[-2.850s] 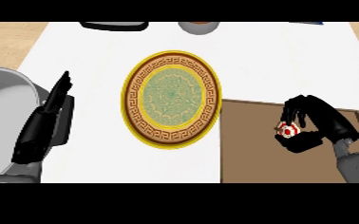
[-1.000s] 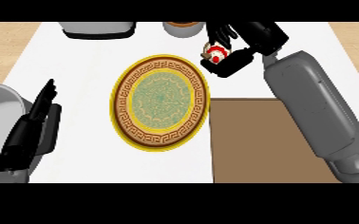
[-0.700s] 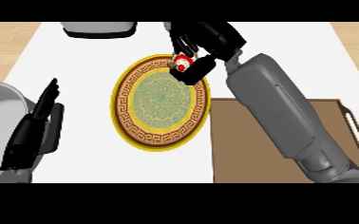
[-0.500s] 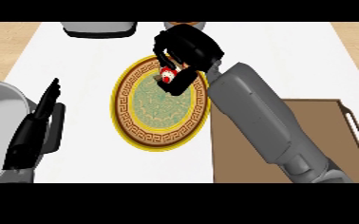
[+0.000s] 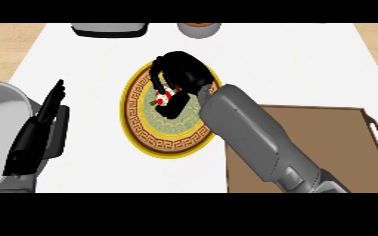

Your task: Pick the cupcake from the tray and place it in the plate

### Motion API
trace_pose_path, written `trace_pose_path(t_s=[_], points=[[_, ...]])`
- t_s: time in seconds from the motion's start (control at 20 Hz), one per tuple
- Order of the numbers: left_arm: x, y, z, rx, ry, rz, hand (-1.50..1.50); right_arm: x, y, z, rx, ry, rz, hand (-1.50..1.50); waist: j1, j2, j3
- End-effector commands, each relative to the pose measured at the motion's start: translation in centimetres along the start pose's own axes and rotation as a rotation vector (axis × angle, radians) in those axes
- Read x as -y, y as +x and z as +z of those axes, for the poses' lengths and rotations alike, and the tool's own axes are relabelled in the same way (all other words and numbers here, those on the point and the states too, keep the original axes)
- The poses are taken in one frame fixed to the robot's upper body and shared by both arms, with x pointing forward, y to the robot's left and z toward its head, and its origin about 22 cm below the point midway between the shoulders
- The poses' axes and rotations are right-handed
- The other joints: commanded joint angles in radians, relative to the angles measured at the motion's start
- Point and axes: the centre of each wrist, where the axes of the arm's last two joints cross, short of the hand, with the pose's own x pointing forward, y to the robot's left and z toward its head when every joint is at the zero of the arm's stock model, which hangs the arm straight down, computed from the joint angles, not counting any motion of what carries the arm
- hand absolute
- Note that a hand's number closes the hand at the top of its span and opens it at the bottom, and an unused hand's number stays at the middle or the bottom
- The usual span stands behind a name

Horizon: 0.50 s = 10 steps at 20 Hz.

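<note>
Our right hand [image 5: 179, 78] has carried the cupcake [image 5: 164, 98] over the plate [image 5: 140, 130]; fingers stay curled round it, release next.

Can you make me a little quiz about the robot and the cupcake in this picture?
1. True or false: the right hand has its fingers curled round the cupcake.
2. What is the cupcake above? A) the tray B) the plate C) the grey bowl
3. Fill in: the left hand rests open at the view's ____ edge.

Key: 1 true; 2 B; 3 left.
</note>
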Motion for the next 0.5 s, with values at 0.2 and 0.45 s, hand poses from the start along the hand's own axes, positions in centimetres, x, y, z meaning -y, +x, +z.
trace_pose_path(t_s=[0.2, 0.45], points=[[0.0, -2.5, 0.2, -0.110, -0.014, -0.017, 0.00, -2.8, -1.3, -0.3, -0.099, -0.029, -0.057, -1.50, 0.008, 0.009, -0.014], [0.6, -2.4, 1.9, -0.104, -0.010, -0.004, 0.00, -1.7, -1.5, 0.0, -0.039, -0.178, -0.269, -1.50, 0.014, 0.008, -0.013]])
